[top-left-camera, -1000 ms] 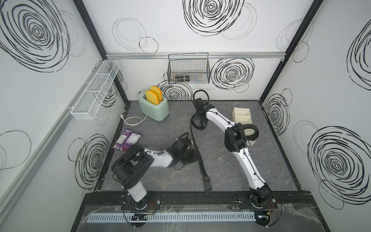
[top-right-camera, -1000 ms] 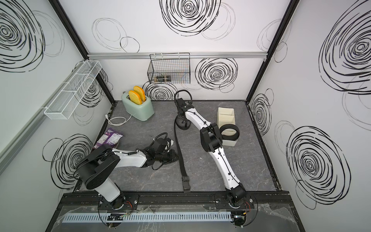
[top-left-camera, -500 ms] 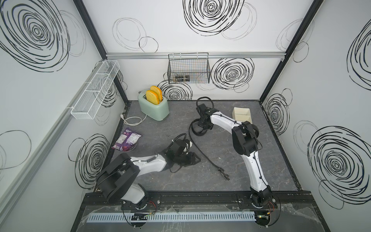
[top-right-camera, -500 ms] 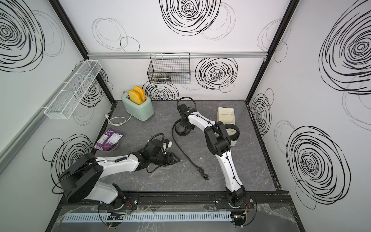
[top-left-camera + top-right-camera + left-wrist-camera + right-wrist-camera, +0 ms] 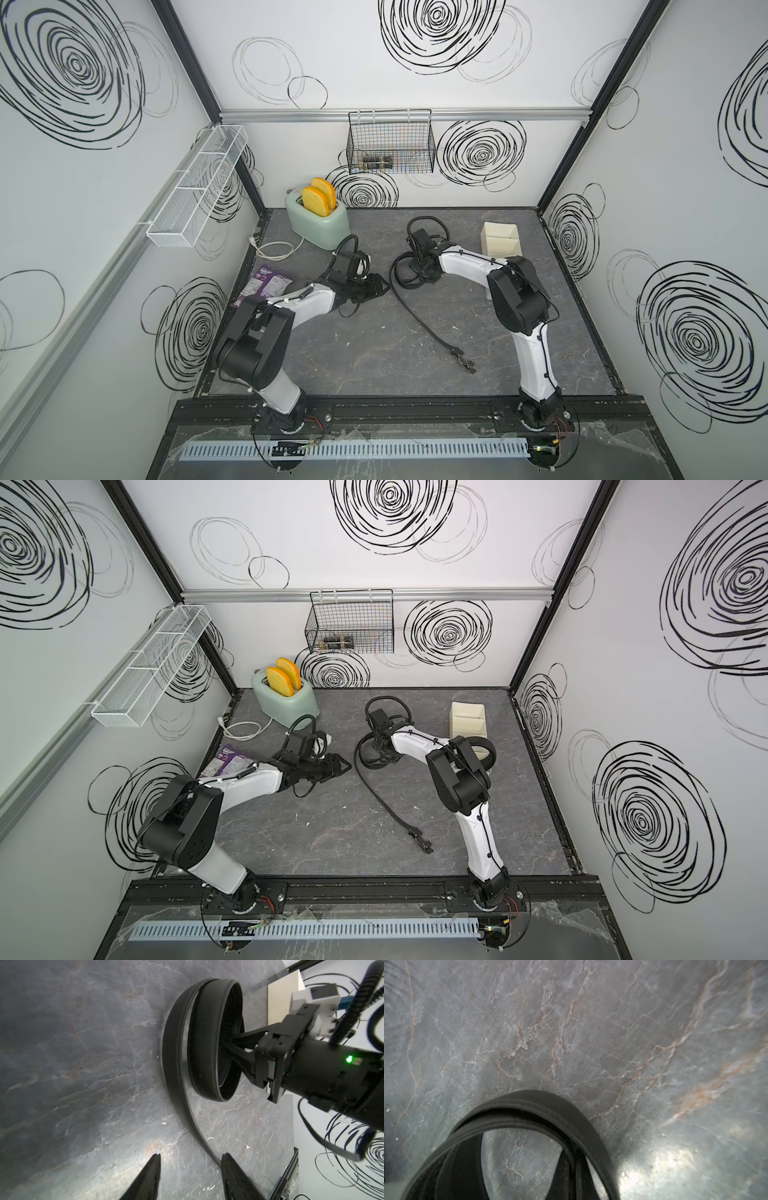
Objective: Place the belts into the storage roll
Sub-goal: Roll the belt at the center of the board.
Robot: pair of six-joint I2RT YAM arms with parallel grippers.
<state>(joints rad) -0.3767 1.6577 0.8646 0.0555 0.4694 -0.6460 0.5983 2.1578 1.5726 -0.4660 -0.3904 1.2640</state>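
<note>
One black belt lies on the grey floor as a loose coil (image 5: 405, 272) (image 5: 365, 756), its tail running to the buckle (image 5: 463, 361) (image 5: 422, 842). My right gripper (image 5: 417, 272) (image 5: 572, 1156) is shut on that coil's inner loop, as the left wrist view shows (image 5: 225, 1043). My left gripper (image 5: 380, 284) (image 5: 191, 1157) stands open just left of the coil with nothing between its fingers; the strap (image 5: 197, 1126) runs past one fingertip. A second belt, coiled (image 5: 484, 750), sits beside the cream storage roll (image 5: 500, 245) (image 5: 467, 721), partly behind my right arm.
A mint toaster (image 5: 318, 222) with toast stands at the back left, its white cord (image 5: 272, 249) beside it. A purple snack packet (image 5: 264, 284) lies by the left wall. A white wire shelf (image 5: 197, 191) and a black wire basket (image 5: 390, 145) hang on the walls.
My left gripper has opened, let go of the belt and shifted back. The right gripper has come down with the coil, and the belt's tail has swung right across the floor.
</note>
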